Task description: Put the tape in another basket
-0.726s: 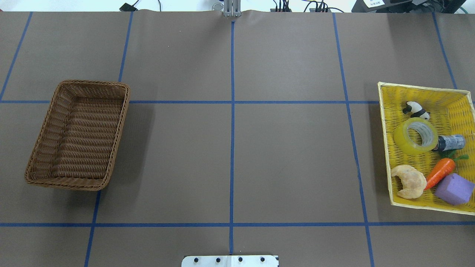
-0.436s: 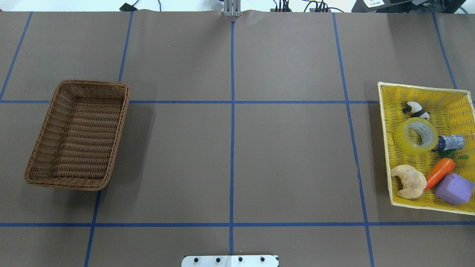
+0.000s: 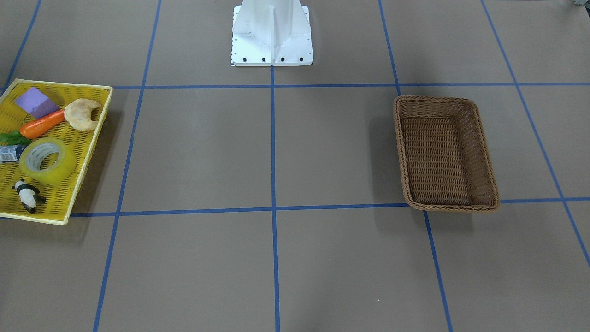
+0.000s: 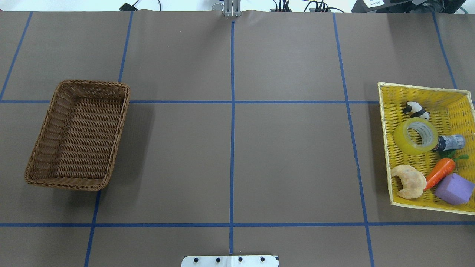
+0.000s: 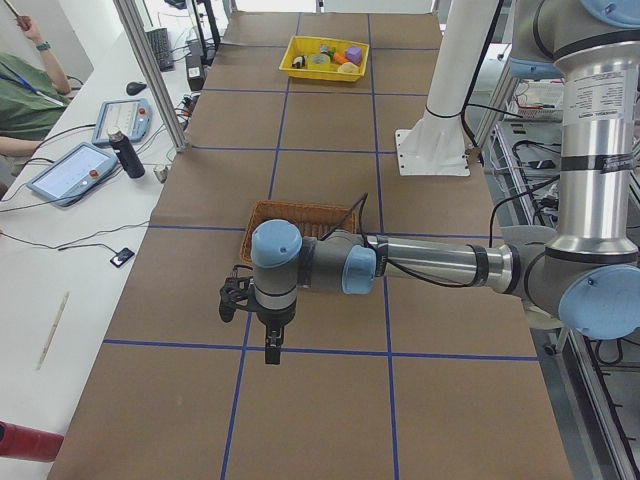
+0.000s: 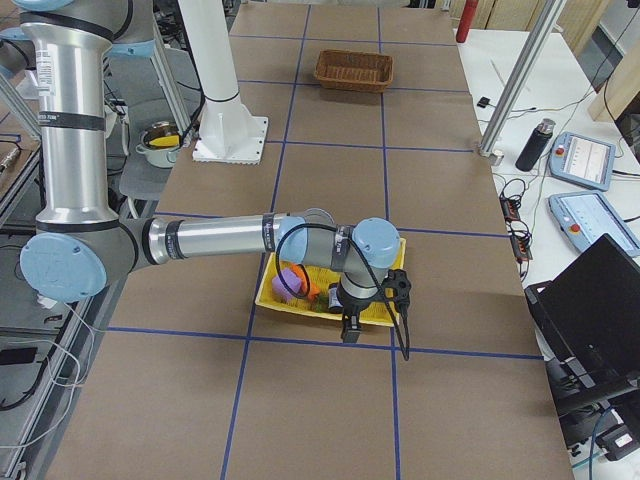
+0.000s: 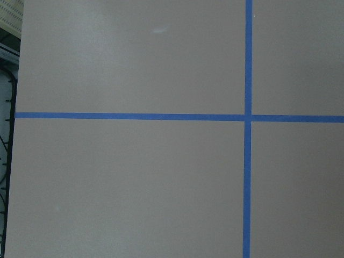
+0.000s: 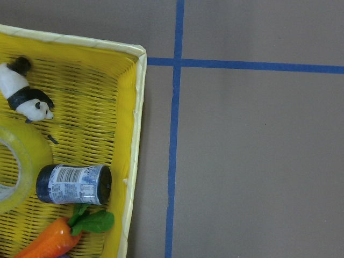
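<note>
At the desk's [image 4: 289, 148] right edge, the tape [image 4: 415, 136] lies in the yellow tray [image 4: 386, 148] with its hole facing up, about midway along the tray's inner edge. A small bottle [image 4: 451, 142] lies on its side with 1 end against the roll. A panda figure [image 4: 416, 109] sits just beyond the tape toward the tray's far edge. A croissant [image 4: 409, 181], a carrot [image 4: 440, 172] and a purple block [image 4: 454, 189] line the tray's near edge. The basket [image 4: 118, 137] stands well apart, near the desk's left edge, with nothing in it.

The overhead and front-facing views show both containers and their contents. Only the 2 side views catch the arms. From the left end, the left gripper [image 5: 272, 352] hangs pointing down over bare desk, past the basket toward the desk's left end, and its wrist camera sees brown surface, crossing blue lines and the desk's edge with cables beyond it. From the right end, the right gripper [image 6: 349, 330] hangs over the tray's outer edge, with the arm hiding part of the contents. Its wrist camera looks down on 1 tray corner with the panda, the bottle, the carrot's green top and a slice of the tape's rim.

Neither side view shows how far either gripper's fingers stand apart, so I cannot tell. Nothing is seen between them.
</note>
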`<control>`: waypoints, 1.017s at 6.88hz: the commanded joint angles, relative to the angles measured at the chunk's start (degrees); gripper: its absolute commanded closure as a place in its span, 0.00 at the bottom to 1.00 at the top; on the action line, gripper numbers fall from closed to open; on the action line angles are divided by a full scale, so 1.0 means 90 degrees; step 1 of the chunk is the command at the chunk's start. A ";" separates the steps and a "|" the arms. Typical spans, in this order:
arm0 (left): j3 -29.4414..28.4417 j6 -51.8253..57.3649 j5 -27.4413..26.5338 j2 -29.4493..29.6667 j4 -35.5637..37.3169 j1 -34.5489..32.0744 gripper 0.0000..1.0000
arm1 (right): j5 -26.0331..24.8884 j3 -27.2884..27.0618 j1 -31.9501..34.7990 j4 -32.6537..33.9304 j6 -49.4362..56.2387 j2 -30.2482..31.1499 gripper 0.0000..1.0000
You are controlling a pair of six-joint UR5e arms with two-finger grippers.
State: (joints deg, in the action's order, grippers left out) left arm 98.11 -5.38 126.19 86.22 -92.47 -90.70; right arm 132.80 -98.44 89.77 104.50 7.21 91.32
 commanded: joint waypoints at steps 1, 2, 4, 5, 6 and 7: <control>0.0007 0.0002 -0.0008 -0.0010 -0.0008 0.0000 0.01 | 0.0000 -0.0009 0.0006 0.0000 -0.0001 -0.0001 0.00; 0.0007 -0.0008 -0.0008 -0.0001 -0.0008 0.0000 0.01 | 0.0000 -0.0009 0.0006 0.0000 -0.0001 0.0009 0.00; 0.0007 -0.0008 -0.0027 0.0000 0.0001 0.0000 0.01 | -0.0010 -0.0009 0.0006 0.0000 -0.0001 -0.0001 0.00; 0.0007 -0.0008 -0.0008 0.0000 0.0001 0.0000 0.01 | 0.0000 -0.0048 0.0006 -0.0010 -0.0001 -0.0030 0.00; 0.0065 -0.0008 -0.0008 0.0009 -0.0008 0.0009 0.01 | 0.0000 -0.0068 0.0006 -0.0010 -0.0001 -0.0107 0.00; 0.0278 -0.0008 0.0041 0.0019 -0.0028 0.0019 0.01 | -0.0077 -0.0116 -0.0004 -0.0010 0.0009 -0.0292 0.00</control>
State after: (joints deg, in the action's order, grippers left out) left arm 98.98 -5.45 126.21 86.30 -92.56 -90.62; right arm 132.62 -99.07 89.81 104.42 7.23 90.18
